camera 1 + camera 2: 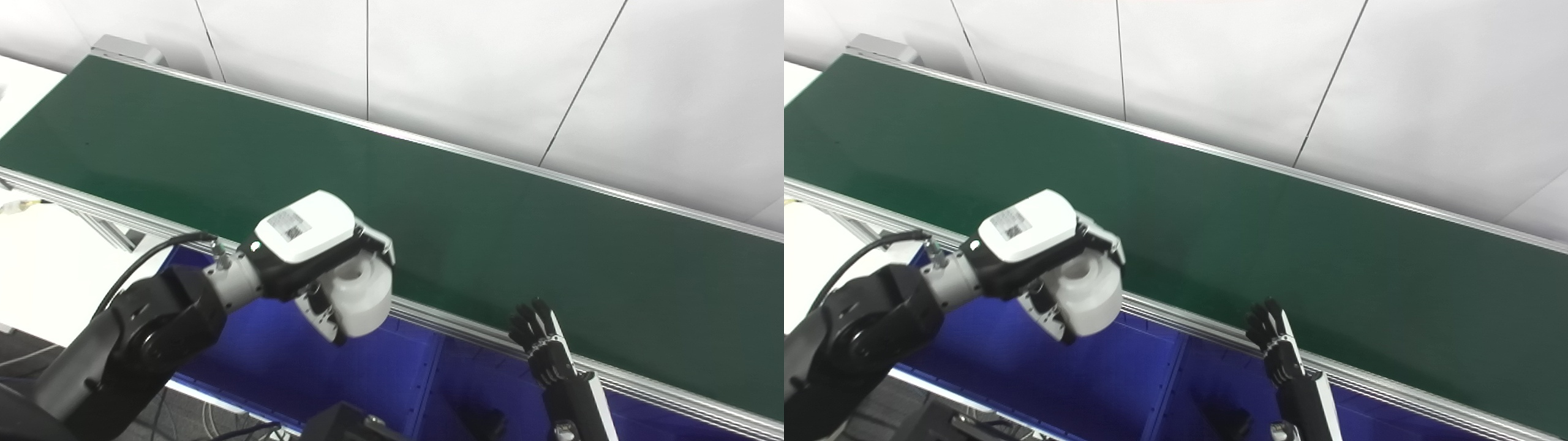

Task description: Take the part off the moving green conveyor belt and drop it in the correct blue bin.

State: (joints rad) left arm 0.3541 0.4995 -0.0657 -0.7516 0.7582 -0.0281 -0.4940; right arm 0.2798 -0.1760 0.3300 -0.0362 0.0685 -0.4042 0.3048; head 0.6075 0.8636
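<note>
green belt [429,202] runs diag. across the whole view, upper left to lower right, w/ a metal rail [465,327] along its near edge. nothing rides on the belt surface that shows here, so the pick looks done already.

below the rail sit the blue bins: a left bin [294,361] and a right bin [484,380], split by a blue divider wall [432,380]. they sit right under the belt edge, prob. so a part lifted off only needs a short carry before the drop. something dark lies low in the right bin, too dim to tell what.

left arm [135,343] comes in from bottom left, black w/ a cable looped off the wrist. left hand [318,257] is clenched around the part [361,294], a white round piece w/ a hollow top. fingers wrap it from the far side, thumb side below, so it hangs free of the belt, over the near rail & the left bin. judging by that spot, the drop into the left bin is the step in hand; whether that's the correct bin i can't tell.

right hand [539,340] is small in view, low right, just by the rail near the right bin, holding nothing. fingers point up, loosely apart: released & waiting.
</note>
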